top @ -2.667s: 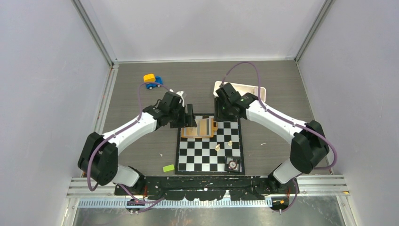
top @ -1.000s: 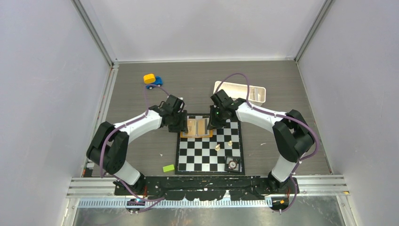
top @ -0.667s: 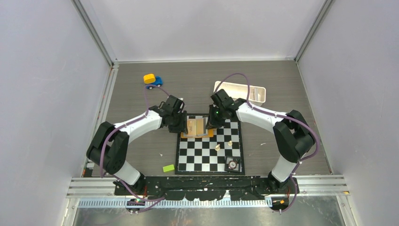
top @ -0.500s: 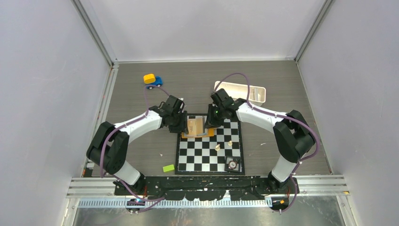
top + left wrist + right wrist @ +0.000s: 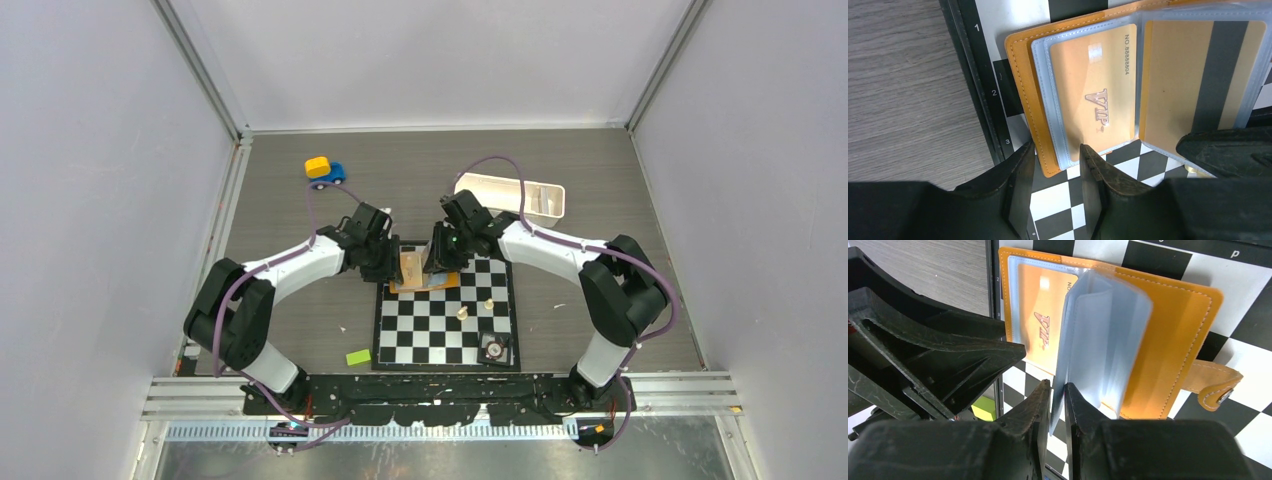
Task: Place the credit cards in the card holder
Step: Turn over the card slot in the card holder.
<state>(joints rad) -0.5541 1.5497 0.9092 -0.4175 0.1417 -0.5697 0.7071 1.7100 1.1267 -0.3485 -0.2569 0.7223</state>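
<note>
Meanwhile, at the chessboard's (image 5: 445,325) far-left corner, the left gripper (image 5: 1055,152), fingers spread partway, is straddling the near edge of the open card holder's (image 5: 1020,75) left cover, where a gold VIP card (image 5: 1093,95) is sitting sleeved. Just beside it, the right gripper (image 5: 1056,387) is pinching a clear sleeve (image 5: 1098,340) upright along the near-to-far fold.

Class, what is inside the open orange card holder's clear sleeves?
A gold VIP card fills the left sleeve; the next holds a card with a dark stripe. The other sleeves are raised and blurred, contents unseen.
</note>
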